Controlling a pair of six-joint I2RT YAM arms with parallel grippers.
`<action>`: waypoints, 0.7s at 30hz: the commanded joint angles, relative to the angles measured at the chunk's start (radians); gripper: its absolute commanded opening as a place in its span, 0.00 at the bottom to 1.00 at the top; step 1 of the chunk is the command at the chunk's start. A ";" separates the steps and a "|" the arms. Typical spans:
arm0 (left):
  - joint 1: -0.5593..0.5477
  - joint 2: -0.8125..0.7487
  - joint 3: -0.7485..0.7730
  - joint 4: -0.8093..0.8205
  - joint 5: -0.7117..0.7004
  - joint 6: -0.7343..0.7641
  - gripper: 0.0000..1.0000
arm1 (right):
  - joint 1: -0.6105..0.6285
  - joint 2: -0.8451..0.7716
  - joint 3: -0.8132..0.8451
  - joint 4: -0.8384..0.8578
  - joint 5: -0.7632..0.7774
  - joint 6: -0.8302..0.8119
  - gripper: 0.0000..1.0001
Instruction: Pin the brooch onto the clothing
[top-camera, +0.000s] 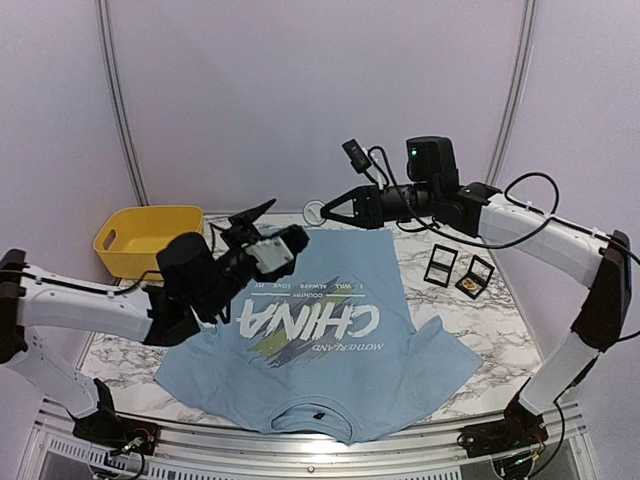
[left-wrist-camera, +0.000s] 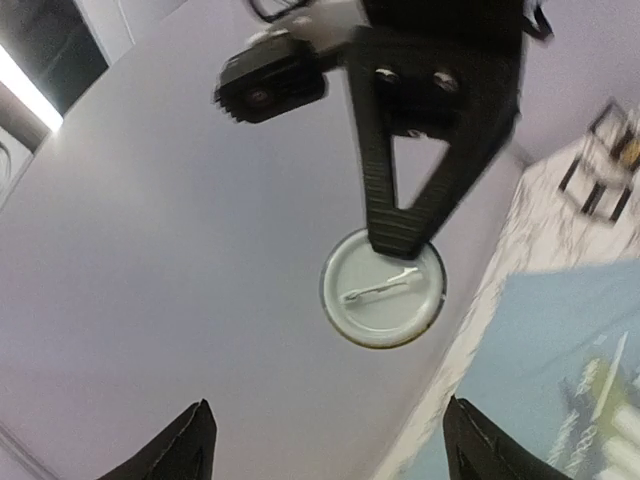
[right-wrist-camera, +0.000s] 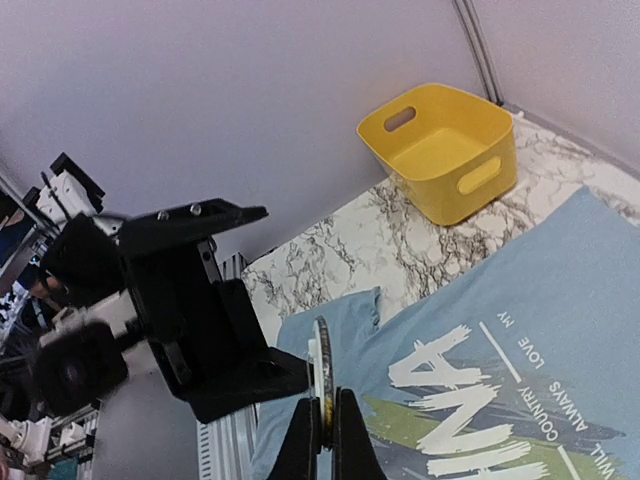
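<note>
top view / clothing: light blue short-sleeved T-shirt with white "CHINA" lettering (top-camera: 330, 340) lay flat on the marble-patterned tabletop (top-camera: 505, 320), centre to lower centre of frame, collar toward the bottom edge.
top view / brooch: round white pin-back brooch (top-camera: 315, 212) sat upper centre, in the air over the shirt's far hem, not on the fabric.
top view / right gripper (top-camera: 328, 212): pinched the brooch by its rim and held it out toward the other arm.
top view / left gripper (top-camera: 252, 215): raised left of centre, aimed at the brooch, apart from it. Looked like a hand-over or a pin-opening step.
top view / room: yellow plastic bin (top-camera: 150, 240) at left and small black boxes (top-camera: 478, 275) at right both lay off the shirt, so the chest print was unobstructed.
left wrist / brooch (left-wrist-camera: 383, 290): its back faced the lens mid-frame with the pin bar showing; I could not tell whether the clasp was open.
left wrist / own fingers (left-wrist-camera: 190, 445): spread wide along the bottom edge, holding nothing, with the gap lined up below the brooch.
right wrist / own fingers (right-wrist-camera: 345, 440): pressed together on the edge-on disc at bottom centre, with the left gripper just left of it.
</note>
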 joint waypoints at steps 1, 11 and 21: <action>0.078 -0.157 0.057 -0.489 0.394 -0.657 0.80 | -0.002 -0.082 -0.032 0.029 0.005 -0.144 0.00; 0.157 -0.161 0.199 -0.544 0.846 -1.080 0.64 | 0.024 -0.198 -0.163 0.283 -0.081 -0.169 0.00; 0.162 -0.112 0.280 -0.542 0.853 -1.188 0.26 | 0.042 -0.226 -0.199 0.347 -0.078 -0.169 0.00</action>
